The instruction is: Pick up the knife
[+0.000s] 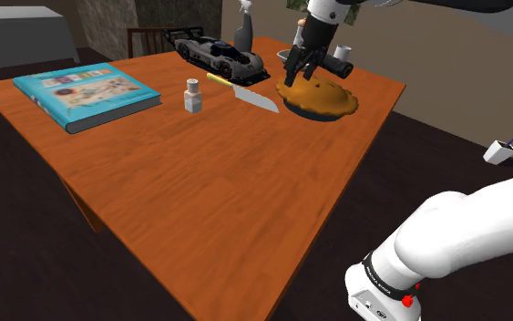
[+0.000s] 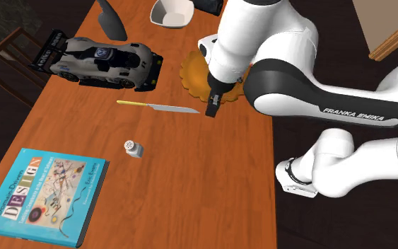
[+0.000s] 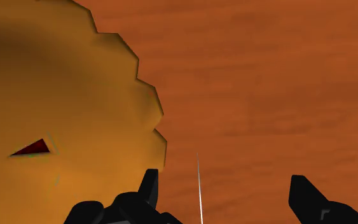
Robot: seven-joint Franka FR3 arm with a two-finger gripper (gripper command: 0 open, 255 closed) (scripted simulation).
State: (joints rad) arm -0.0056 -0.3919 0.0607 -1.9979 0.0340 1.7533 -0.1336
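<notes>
The knife (image 1: pixel 245 92) has a yellow handle and a grey blade. It rests on its edge on the wooden table (image 1: pixel 200 201) between a toy car and a pie. In the second exterior view the knife (image 2: pixel 158 107) points its tip at my gripper (image 2: pixel 213 106). My gripper (image 1: pixel 300 71) hangs open just above the blade's tip end, at the pie's edge. In the wrist view the blade (image 3: pixel 198 184) shows as a thin pale line between the two spread fingers of my gripper (image 3: pixel 227 191), nearer one finger (image 3: pixel 149 184), and neither finger touches it.
A golden pie (image 1: pixel 318 98) sits right beside the gripper. A grey toy race car (image 1: pixel 218 53) stands behind the knife, with a small shaker (image 1: pixel 192 95) and a blue book (image 1: pixel 86 93) towards the shoulder view's left. A white bowl (image 2: pixel 172 10) and a dark bottle (image 1: pixel 243 27) are at the far edge.
</notes>
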